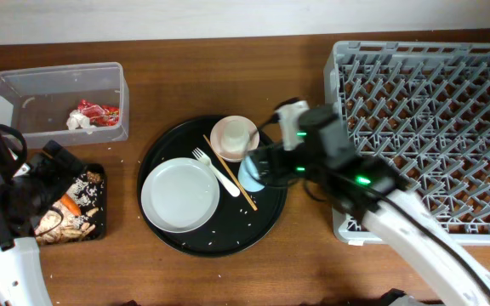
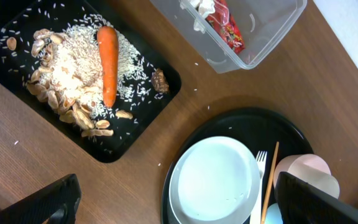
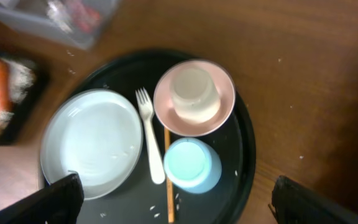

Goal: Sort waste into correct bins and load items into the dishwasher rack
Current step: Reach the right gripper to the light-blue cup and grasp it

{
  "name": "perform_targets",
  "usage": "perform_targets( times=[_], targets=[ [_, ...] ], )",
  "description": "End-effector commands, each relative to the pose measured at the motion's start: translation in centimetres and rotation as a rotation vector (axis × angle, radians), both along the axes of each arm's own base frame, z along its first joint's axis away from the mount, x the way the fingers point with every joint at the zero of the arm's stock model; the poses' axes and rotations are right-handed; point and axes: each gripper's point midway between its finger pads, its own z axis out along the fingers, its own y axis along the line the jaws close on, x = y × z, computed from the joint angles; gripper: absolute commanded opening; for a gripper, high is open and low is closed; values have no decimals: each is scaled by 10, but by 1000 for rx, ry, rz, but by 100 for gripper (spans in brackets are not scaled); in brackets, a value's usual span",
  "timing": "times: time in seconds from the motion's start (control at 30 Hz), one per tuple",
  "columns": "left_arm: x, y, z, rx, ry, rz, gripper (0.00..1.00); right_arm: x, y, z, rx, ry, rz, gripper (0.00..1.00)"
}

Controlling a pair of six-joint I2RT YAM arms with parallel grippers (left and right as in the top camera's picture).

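The shallow black tray (image 2: 166,81) holds white rice (image 2: 73,62), brownish scraps (image 2: 73,112) and an orange carrot (image 2: 107,62). The red-and-white wrapper (image 1: 96,113) lies in the clear tub (image 1: 24,89). On the round black tray (image 1: 213,238) are the pale plate (image 1: 179,195), a white fork (image 3: 148,137), a chopstick, a light blue cup (image 3: 191,165) and a pinkish bowl (image 3: 219,112) with the cream cup (image 3: 193,94) inside. My left gripper (image 2: 185,208) hangs open and empty between the two trays. My right gripper (image 3: 188,202) is open, empty, above the blue cup.
The big grey dishwasher rack (image 1: 432,127) fills the right side of the table, with the right arm reaching across its front left corner. Loose rice grains lie scattered on the round tray and on the wood near the black tray.
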Motion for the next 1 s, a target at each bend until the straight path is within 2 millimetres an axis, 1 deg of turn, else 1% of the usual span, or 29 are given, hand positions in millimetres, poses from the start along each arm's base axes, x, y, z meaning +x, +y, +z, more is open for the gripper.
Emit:
perform_targets(
  times=[0.0,0.1,0.2,0.27,0.33,0.4,0.6,0.67,0.73,0.77,0.83,0.9,0.97],
  targets=[
    [0,0,-1,0,2,-11,99,24,6,-28,-99,-3,-41,99],
    [0,0,-1,0,2,-12,99,29,13,-64,-147,65,-32,99],
    [0,0,-1,0,2,-11,99,27,28,-106,-184,145,8,99],
    [0,0,-1,0,2,-11,99,25,36,-118,-174,172,35,99],
    [0,0,-1,0,2,-11,99,28,40,-119,-156,169,34,99],
    [0,0,-1,0,2,-11,99,25,43,-121,-145,182,49,99],
    [0,0,-1,0,2,-12,99,27,43,-153,-182,229,45,99],
    [0,0,-1,0,2,-12,99,32,36,-160,-210,231,-2,98],
    [0,0,-1,0,2,-11,99,33,33,-167,-233,233,-18,93],
    [0,0,-1,0,2,-12,99,34,32,-167,-233,232,-19,92],
    [0,0,-1,0,2,-12,99,35,33,-166,-230,227,-19,85],
    [0,0,-1,0,2,-11,99,36,32,-166,-235,220,-26,82],
    [0,0,-1,0,2,-12,100,37,33,-165,-231,215,-26,77]
  ],
)
